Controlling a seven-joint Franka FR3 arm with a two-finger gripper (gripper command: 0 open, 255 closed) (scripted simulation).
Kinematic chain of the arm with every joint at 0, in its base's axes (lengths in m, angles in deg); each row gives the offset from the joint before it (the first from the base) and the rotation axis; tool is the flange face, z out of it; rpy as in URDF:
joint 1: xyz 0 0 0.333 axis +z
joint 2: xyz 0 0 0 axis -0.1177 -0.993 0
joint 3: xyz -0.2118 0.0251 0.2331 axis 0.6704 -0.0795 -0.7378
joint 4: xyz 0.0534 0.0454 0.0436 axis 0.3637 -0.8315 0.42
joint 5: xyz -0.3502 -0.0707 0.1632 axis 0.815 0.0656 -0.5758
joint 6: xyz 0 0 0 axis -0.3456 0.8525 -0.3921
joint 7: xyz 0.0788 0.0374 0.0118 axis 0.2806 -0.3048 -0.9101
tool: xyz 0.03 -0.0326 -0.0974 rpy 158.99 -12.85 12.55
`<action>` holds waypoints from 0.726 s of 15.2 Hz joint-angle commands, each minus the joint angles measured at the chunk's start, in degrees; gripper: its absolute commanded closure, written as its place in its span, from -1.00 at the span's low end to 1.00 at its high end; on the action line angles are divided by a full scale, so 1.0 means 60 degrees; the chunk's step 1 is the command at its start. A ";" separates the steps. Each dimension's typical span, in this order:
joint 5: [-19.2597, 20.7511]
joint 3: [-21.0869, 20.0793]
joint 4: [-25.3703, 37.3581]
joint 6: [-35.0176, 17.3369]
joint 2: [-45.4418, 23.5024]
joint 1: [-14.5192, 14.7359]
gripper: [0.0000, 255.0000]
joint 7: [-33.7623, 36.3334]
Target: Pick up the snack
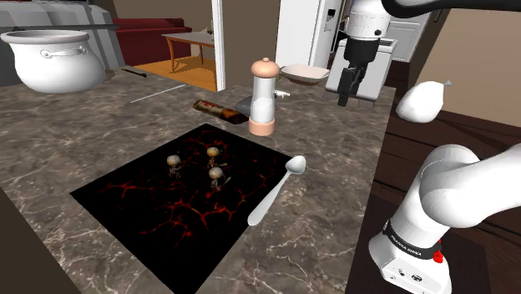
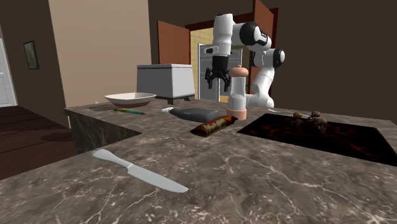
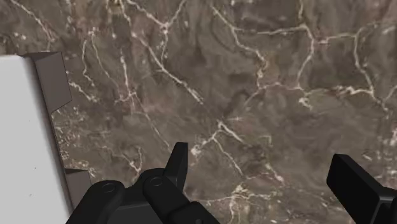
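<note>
Gripper (image 1: 348, 93) is held open above the marbled counter (image 1: 334, 209), well apart from the brown snack (image 1: 215, 108) laid near the grinder (image 1: 263, 96).

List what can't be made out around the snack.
Brown wrapped snack bar: print too small to read in either exterior view.
Grey flat slab: in the shoulder view, largely hidden behind the pink-capped white grinder; what it is, unclear.
Three small brown objects on the black cooktop: too small to identify.
White box: wrist view, cut off by the picture's edge.
</note>
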 commanded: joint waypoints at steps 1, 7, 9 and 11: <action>0.0000 0.0000 0.0000 0.0000 0.0000 0.0000 -1.00 0.0000; -0.0555 -0.0681 0.0987 -0.0806 -0.1840 0.0275 -1.00 0.0933; -0.0685 -0.0893 0.1409 -0.1018 -0.2481 0.0342 -1.00 0.1223; -0.0784 -0.1093 0.1876 -0.1199 -0.3133 0.0406 -1.00 0.1509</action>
